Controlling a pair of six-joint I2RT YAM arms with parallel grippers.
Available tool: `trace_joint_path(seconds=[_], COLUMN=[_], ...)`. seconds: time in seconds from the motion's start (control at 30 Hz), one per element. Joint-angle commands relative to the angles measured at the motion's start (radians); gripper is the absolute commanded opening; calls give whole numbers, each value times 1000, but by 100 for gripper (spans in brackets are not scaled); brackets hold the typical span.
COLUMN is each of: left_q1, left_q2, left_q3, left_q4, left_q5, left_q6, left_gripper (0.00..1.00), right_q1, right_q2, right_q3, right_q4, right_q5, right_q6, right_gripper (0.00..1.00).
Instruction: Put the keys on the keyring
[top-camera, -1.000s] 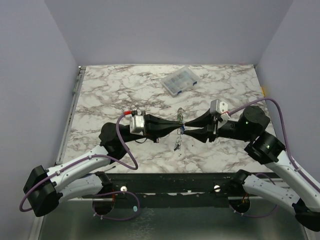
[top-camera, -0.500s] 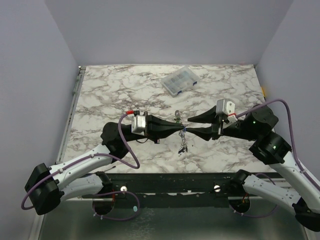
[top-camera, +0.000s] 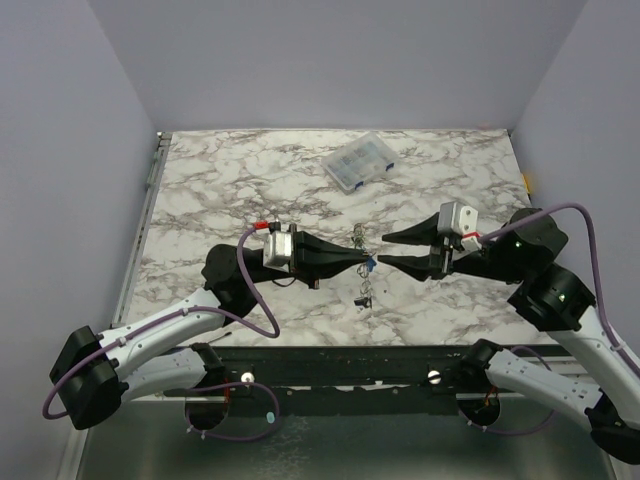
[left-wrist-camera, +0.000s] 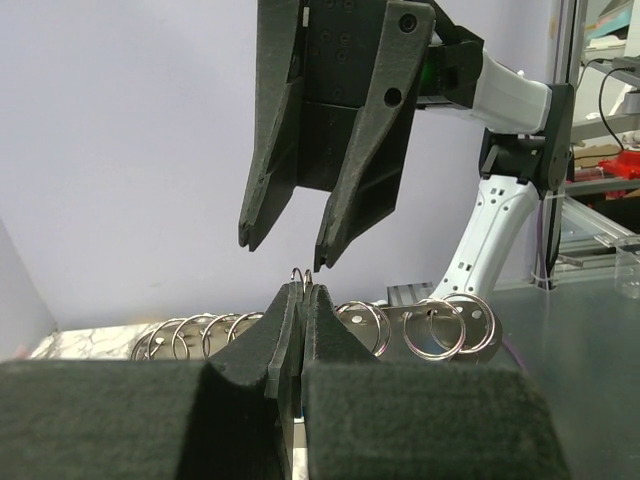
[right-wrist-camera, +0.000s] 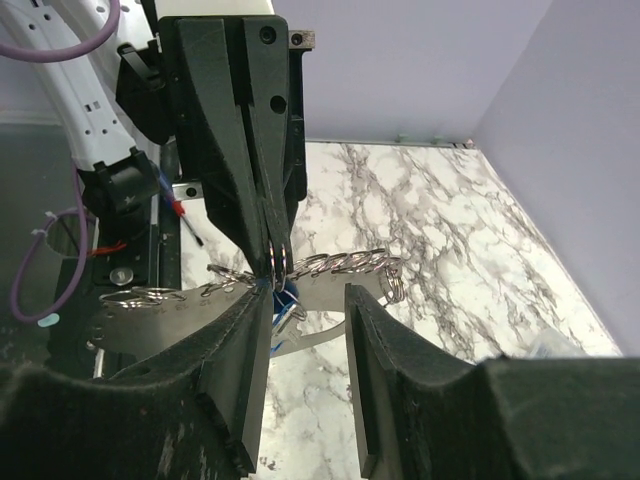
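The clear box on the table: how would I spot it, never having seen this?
Start with the marble table and look near the middle of its far edge. The clear plastic box lies there alone, set askew. Unlike the bunch of rings and keys held up mid-table, it is flat, see-through and untouched.

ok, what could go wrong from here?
1. The left gripper pinches the keyring only by its thin edge, at the fingertips; it may slip and drop.
2. The right gripper is open and apart, so nothing else supports it.
3. The chain and blue key dangle and could swing or snag.
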Motion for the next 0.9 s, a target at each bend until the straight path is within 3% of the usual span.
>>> trace_joint_path(seconds=[0.0,0.67,0.87], left_q1=[2,2,3], left_q2=[-2,-12,-17], left_q3=[-2,-4,-5], left_q4=[62,69,73], left_q5=[33,27,25], left_q6=[-11,-19,-19], left_gripper=[0,0,0], right_q1=[4,3,3], right_q2=[27,93,120], right_q3=[-15,-24,-27], right_q4=[54,52,56], right_q5=[-36,-134,-147], right_q6=[12,36,37], right_gripper=[41,41,34])
